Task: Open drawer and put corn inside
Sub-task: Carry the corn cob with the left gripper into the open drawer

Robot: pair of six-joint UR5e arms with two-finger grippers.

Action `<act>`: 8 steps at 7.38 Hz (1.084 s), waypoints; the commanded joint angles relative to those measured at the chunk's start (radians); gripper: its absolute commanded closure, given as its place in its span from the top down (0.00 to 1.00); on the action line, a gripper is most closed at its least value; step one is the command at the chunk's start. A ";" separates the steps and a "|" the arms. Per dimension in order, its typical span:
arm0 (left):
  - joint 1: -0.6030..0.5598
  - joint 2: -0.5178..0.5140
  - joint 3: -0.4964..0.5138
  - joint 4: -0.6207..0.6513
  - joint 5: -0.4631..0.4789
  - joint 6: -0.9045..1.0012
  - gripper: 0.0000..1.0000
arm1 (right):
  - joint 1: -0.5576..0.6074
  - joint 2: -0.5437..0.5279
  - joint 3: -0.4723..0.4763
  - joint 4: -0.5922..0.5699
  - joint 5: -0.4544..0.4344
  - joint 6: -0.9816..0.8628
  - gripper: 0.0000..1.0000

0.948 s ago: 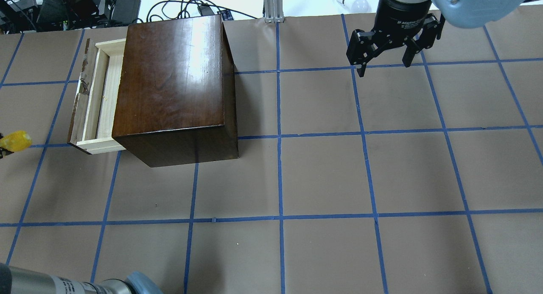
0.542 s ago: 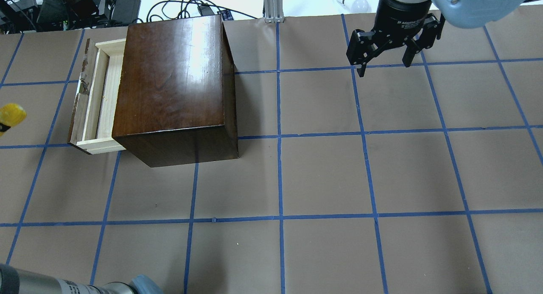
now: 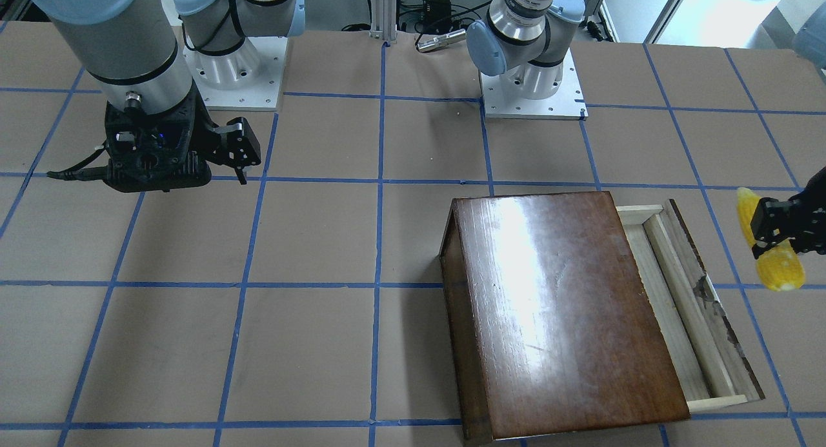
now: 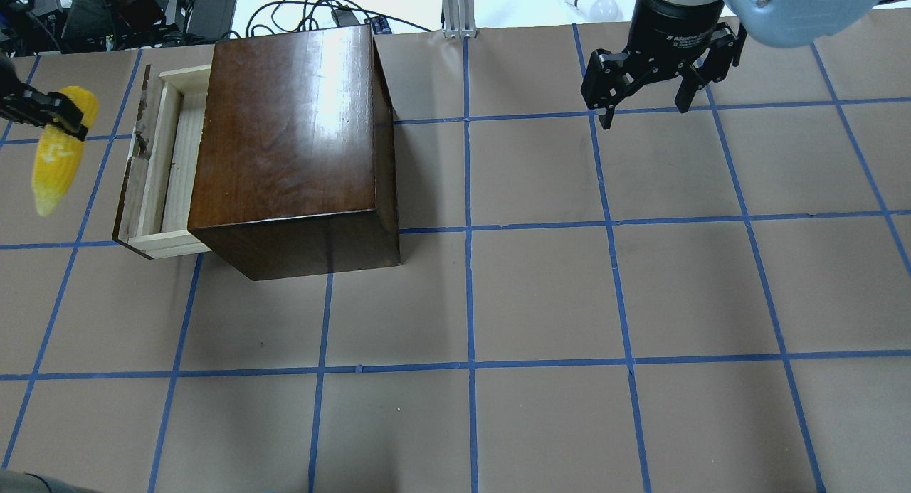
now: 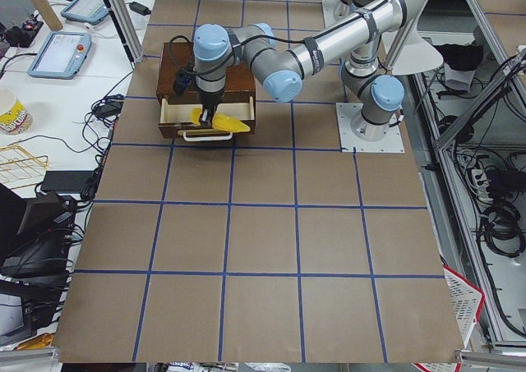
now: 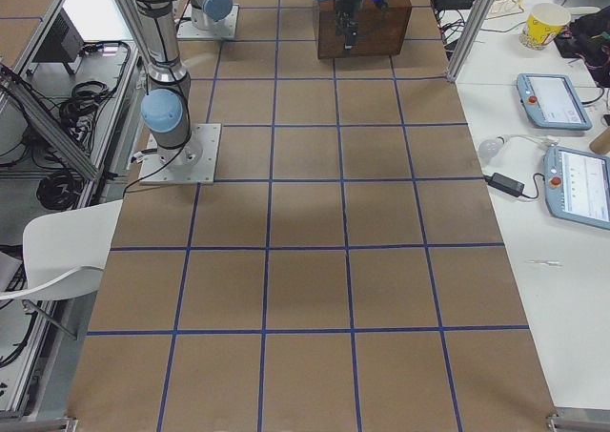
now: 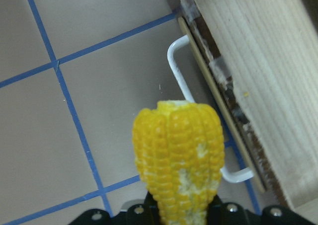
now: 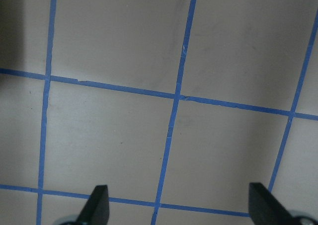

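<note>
The dark-brown cabinet [image 4: 292, 144] stands at the table's far left, at the lower right in the front-facing view [image 3: 561, 311]. Its pale wooden drawer [image 4: 160, 158] is pulled partly out to the left, its inside empty, its chipped dark front [image 3: 710, 292] outermost. The drawer's white handle [image 7: 184, 86] shows in the left wrist view. My left gripper [image 4: 60, 116] is shut on the yellow corn [image 4: 51, 166], held in the air just left of the drawer front. The corn also shows in the left wrist view [image 7: 179, 145]. My right gripper [image 4: 644, 102] is open and empty at the far right.
Cables and electronics [image 4: 107, 9] lie beyond the table's far edge, with an aluminium post [image 4: 459, 9] at the middle. The arm bases [image 3: 532, 79] stand at the robot's side. Blue tape lines cross the brown table.
My left gripper has carried the corn away from the robot and rightward, closer to the drawer front. The right arm and the drawer have not moved.
</note>
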 commanded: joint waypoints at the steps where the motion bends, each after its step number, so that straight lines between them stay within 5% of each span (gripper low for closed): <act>1: -0.077 -0.026 0.045 -0.012 0.000 -0.265 0.00 | 0.000 0.000 0.000 0.001 0.000 0.000 1.00; 8: -0.147 -0.136 0.057 0.023 -0.002 -0.311 0.00 | 0.000 0.000 0.000 -0.001 0.000 0.000 1.00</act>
